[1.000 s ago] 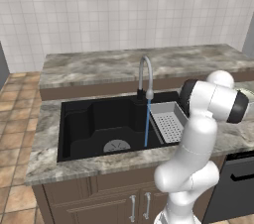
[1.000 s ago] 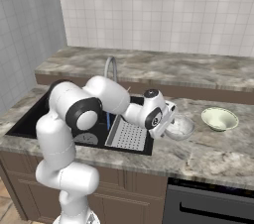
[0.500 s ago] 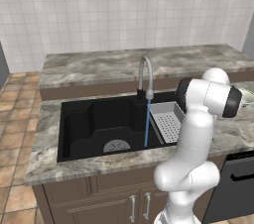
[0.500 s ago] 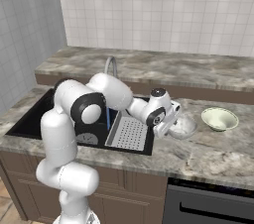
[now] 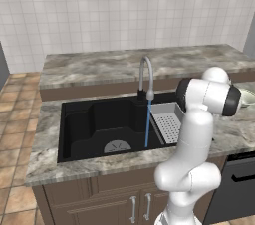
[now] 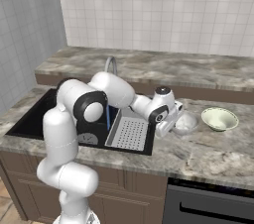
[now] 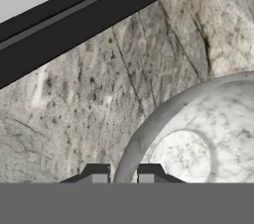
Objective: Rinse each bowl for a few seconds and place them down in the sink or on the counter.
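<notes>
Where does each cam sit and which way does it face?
Left base view: behind-left of the arm, facing the black rectangular sink; white arm at lower right.
Right base view: behind-right; arm reaches to the whitish-grey round bowl.
Hand view: looks down the gripper, fingertips astride that bowl's rim.
Both base views share the curved steel faucet.

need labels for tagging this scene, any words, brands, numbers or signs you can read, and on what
None: no readable text, brand, number or sign stands on anything here.
The whitish-grey bowl, the cream bowl, the perforated tray, the faucet, the sink, the counter, the wall tiles and the cabinet fronts are all plain.
The dark appliance front under the counter bears no marking that can be made out.
</notes>
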Robot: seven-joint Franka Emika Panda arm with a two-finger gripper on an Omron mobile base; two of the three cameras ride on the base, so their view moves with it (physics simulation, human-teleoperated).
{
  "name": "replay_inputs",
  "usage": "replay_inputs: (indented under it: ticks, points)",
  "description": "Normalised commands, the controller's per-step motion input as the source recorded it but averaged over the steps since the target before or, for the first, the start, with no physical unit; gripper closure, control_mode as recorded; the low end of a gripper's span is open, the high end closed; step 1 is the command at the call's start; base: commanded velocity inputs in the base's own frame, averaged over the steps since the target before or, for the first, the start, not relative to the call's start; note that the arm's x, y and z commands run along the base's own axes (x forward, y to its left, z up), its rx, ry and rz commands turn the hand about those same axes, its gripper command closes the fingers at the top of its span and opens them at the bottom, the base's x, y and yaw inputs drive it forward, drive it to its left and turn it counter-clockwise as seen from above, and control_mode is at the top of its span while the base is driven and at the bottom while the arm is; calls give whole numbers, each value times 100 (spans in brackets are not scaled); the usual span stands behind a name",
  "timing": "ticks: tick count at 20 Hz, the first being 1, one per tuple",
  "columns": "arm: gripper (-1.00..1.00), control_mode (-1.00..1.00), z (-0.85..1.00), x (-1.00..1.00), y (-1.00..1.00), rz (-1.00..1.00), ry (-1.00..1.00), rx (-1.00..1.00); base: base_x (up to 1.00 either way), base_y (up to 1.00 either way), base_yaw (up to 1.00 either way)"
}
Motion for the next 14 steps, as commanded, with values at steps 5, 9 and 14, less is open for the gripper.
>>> replay_inputs:
  ticks: [5, 9, 14]
  points:
    - [100, -100, 0, -26, 21, 6, 0, -2, 0, 0, 0]
    - [100, -100, 18, -27, 27, 9, 0, -1, 0, 0, 0]
    - [100, -100, 53, -36, 25, 19, 0, -3, 0, 0, 0]
